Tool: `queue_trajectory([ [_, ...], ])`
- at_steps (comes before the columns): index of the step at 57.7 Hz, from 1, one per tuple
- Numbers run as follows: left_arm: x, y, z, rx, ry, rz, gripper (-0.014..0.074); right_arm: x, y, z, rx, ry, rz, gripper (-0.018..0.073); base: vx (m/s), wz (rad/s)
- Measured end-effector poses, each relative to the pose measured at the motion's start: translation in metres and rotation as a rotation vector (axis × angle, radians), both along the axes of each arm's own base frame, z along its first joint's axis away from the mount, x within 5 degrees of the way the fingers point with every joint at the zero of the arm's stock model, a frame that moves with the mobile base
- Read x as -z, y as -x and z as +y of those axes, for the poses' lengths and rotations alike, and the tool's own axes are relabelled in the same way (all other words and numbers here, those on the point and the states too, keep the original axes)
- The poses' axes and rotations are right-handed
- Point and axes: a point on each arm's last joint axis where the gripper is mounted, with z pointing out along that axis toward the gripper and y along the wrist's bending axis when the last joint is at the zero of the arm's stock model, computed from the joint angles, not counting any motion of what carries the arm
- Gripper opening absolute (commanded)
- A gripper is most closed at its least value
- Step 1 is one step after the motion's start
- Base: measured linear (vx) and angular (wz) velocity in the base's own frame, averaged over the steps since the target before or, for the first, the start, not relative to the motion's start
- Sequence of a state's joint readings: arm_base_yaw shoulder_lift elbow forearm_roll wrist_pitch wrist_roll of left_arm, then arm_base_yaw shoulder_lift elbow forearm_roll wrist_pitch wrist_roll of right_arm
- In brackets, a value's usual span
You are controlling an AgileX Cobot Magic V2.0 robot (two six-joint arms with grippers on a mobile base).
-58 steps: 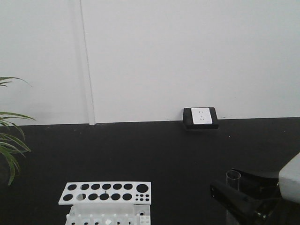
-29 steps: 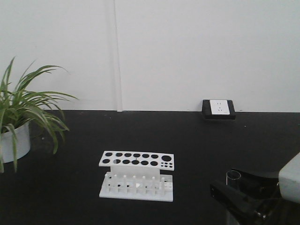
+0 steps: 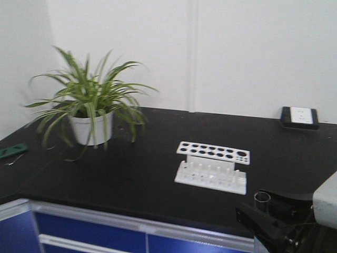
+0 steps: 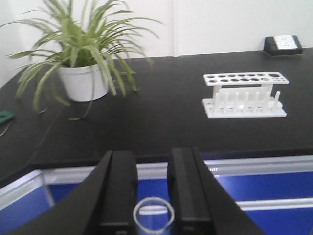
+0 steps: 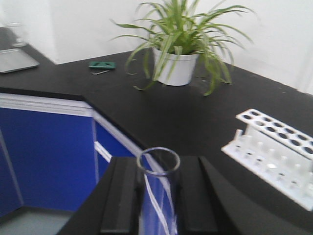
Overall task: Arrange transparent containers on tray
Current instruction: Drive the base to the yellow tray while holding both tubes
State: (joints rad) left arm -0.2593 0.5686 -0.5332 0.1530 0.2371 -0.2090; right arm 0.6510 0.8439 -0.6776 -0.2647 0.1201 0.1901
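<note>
Each gripper holds one clear glass test tube. In the left wrist view, my left gripper (image 4: 152, 161) is shut on a test tube (image 4: 154, 214), whose round mouth shows between the black fingers. My right gripper (image 5: 159, 164) is shut on an upright test tube (image 5: 157, 196), whose rim stands above the fingers. The front view shows that tube (image 3: 261, 198) and the right gripper (image 3: 266, 216) at the bottom right, off the counter's front edge. The grey tray is in view in the right wrist view.
An empty white rack (image 3: 212, 168) stands on the black counter (image 3: 131, 174), with a potted plant (image 3: 89, 113) to its left and a socket box (image 3: 299, 117) at the back. Blue cabinet fronts (image 3: 89, 232) lie below. A grey flat tray (image 5: 14, 59) sits far left.
The front view has swung and pulled back: the rack has shifted right and farther away, and the plant and counter edge have come into view. The right gripper keeps its tube.
</note>
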Motion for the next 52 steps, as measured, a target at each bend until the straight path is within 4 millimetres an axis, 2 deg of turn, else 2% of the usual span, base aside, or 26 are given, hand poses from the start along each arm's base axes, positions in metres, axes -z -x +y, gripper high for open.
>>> queue_trajectory([
  [52,0.0004,0.0001,0.0001,-0.001,-0.001,0.004,-0.0006,0.0,0.0,0.0,0.0,0.0,0.0,-0.0013,-0.3,0.42],
])
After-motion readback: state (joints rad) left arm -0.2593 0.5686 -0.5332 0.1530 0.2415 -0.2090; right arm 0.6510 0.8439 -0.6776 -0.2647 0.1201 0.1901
